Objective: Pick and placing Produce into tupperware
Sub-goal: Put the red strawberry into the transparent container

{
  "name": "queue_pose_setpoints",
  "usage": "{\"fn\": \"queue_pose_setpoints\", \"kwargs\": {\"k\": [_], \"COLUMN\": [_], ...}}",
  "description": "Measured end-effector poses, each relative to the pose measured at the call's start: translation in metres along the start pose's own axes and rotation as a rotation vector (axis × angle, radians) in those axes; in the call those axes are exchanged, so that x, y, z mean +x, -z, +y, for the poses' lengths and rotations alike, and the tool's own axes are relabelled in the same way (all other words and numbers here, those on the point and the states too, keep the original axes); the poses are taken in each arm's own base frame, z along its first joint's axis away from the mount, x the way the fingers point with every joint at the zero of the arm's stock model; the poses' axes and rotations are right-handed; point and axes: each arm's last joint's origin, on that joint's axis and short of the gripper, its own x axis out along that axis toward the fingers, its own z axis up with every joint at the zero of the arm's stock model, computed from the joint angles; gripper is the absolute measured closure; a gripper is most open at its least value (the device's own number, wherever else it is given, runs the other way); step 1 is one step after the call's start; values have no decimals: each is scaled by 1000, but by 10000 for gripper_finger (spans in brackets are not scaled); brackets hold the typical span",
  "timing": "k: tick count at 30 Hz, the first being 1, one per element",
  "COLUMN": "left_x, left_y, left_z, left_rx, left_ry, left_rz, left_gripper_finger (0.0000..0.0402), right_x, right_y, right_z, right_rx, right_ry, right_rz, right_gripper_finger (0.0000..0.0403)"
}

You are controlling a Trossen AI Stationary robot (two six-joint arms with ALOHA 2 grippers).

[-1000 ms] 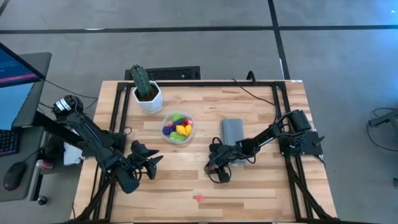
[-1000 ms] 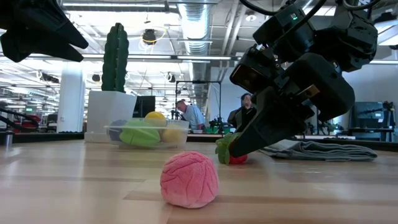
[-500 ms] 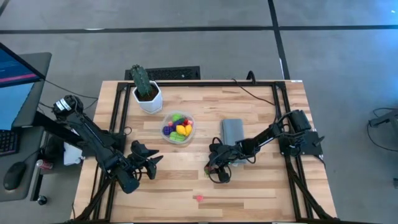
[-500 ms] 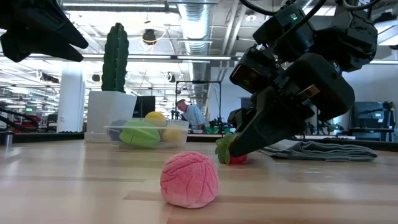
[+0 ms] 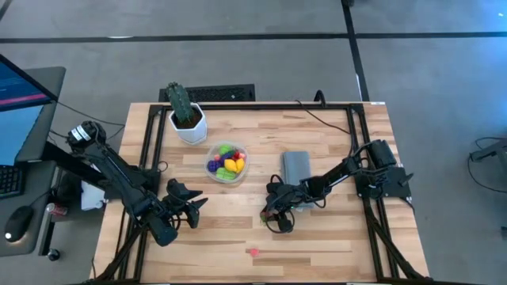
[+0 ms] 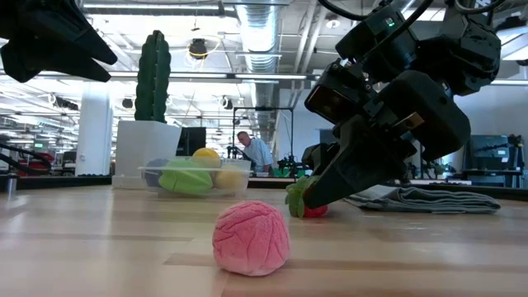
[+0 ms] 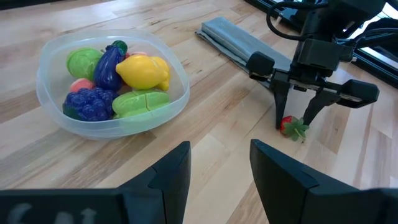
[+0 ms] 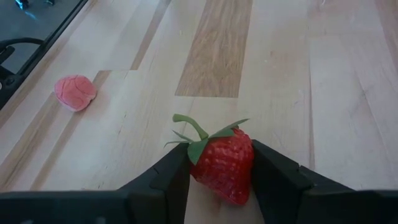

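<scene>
The right gripper [image 8: 219, 180] has its two dark fingers [image 8: 165, 180] pressed on both sides of a red strawberry [image 8: 222, 163] with green leaves, so the jaws are closed on this fruit. In the low view the strawberry [image 6: 309, 207] sits at the table surface under the gripper tips. From above, this gripper [image 5: 269, 214] is at the middle of the wooden table [image 5: 333, 245], just in front of the folded grey cloth [image 5: 296, 166].

The left gripper [image 7: 219, 168] holds nothing; its jaws stand a little apart with only bare wood between them. In the high view it [image 5: 194, 210] hangs over the left front part of the table, near the tupperware but not touching it.

The tupperware [image 5: 226, 161] is a round clear bowl, standing between the cactus pot [image 5: 188, 123] and the cloth. Inside it I see a yellow lemon [image 7: 144, 70], a dark purple aubergine [image 7: 108, 66], blue-purple grapes [image 7: 87, 102] and green pieces [image 7: 137, 102]; other pieces are partly hidden.

One pink ball-like piece [image 6: 251, 238] lies alone on the table near the front edge, well apart from the bowl and both grippers.

In the room behind the table a person [image 6: 252, 152] is visible far away.
</scene>
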Motion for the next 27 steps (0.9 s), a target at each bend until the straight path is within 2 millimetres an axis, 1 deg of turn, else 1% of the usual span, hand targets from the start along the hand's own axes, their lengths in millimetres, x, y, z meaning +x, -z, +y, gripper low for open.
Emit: {"fn": "queue_pose_setpoints", "kwargs": {"k": [6, 14, 21, 27], "left_x": [0, 0, 0, 0], "left_y": [0, 0, 0, 0], "left_z": [0, 0, 0, 0], "left_rx": [0, 6, 7, 6], "left_ry": [0, 0, 0, 0], "left_rz": [0, 0, -1, 0], "left_gripper_finger": [246, 246, 246, 246], "right_x": [0, 0, 0, 0], "right_y": [0, 0, 0, 0], "right_z": [0, 0, 0, 0], "right_rx": [0, 0, 0, 0], "right_ry": [0, 0, 0, 1], "right_rz": [-2, -2, -2, -2], "right_gripper_finger": [219, 226, 216, 223]}}
